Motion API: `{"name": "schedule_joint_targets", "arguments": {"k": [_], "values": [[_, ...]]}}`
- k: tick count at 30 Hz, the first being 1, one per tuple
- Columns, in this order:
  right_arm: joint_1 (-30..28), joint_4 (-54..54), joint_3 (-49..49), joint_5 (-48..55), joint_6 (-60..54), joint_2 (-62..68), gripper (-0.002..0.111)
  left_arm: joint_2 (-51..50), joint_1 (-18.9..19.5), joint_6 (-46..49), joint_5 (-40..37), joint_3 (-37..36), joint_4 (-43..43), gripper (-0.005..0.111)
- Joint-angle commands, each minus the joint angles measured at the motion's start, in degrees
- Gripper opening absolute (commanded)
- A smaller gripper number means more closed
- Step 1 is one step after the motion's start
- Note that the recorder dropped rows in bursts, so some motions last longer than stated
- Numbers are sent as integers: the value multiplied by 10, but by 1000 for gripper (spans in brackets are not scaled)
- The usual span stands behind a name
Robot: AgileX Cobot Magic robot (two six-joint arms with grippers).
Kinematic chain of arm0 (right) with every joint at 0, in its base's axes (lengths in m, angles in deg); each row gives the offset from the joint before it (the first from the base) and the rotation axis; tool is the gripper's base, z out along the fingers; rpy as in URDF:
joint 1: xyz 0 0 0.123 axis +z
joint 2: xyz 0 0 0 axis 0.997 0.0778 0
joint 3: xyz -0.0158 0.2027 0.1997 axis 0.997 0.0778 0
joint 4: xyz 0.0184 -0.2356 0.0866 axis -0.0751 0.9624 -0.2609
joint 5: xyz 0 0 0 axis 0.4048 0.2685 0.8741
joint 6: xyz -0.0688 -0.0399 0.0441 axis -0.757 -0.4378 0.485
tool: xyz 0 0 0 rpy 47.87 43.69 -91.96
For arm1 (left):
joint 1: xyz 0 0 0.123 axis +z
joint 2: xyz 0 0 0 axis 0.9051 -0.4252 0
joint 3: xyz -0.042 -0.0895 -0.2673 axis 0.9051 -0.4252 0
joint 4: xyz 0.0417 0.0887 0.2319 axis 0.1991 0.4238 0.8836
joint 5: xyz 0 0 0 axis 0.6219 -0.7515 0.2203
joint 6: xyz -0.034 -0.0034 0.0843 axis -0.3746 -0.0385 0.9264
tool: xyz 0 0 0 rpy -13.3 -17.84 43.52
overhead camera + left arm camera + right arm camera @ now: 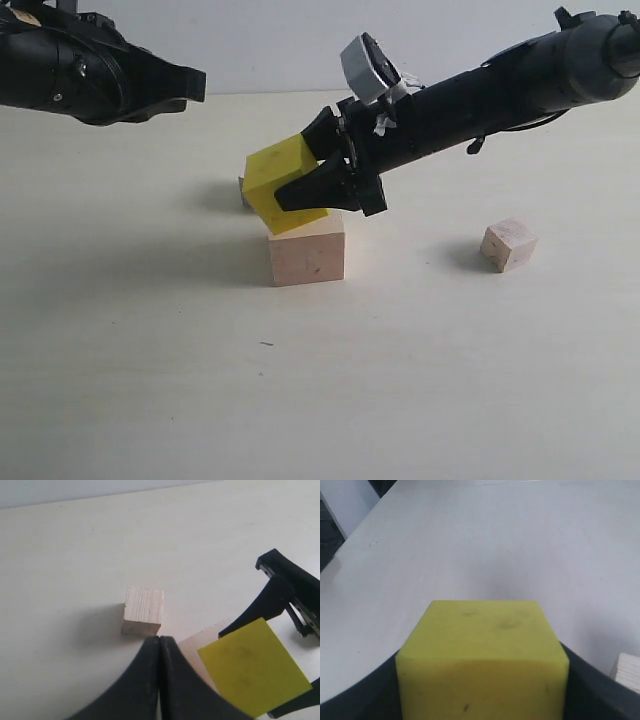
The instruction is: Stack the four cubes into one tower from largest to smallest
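My right gripper (296, 172) is shut on the bright yellow cube (283, 185), holding it tilted. The cube's lowest corner is at or just above the top of the large pale wood cube (307, 252). In the right wrist view the yellow cube (482, 655) fills the space between the fingers. One small pale wood cube (508, 244) lies on the table to the right. The other small cube (143, 611) lies behind the large one, mostly hidden in the exterior view. My left gripper (192, 84) hovers shut and empty at upper left, its tips (160, 640) above that small cube.
The cubes rest on a pale tabletop (150, 380). A pale wood corner (627, 672) shows at the edge of the right wrist view; which cube it is I cannot tell. The table's far edge meets a white wall (280, 40).
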Motion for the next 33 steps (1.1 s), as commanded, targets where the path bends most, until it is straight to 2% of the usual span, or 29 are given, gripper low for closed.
{"name": "schedule_joint_targets", "arguments": {"k": [1,14,33], "values": [[0,0,-4,6,-7,2,0,6,1,1,-16,-6,4,0],[0,4,-21,5,-7,2,0,6,1,1,-31,-6,3,0],[0,-10,-21,-57,-7,3,0,6,1,1,-57,-7,2,0]]}}
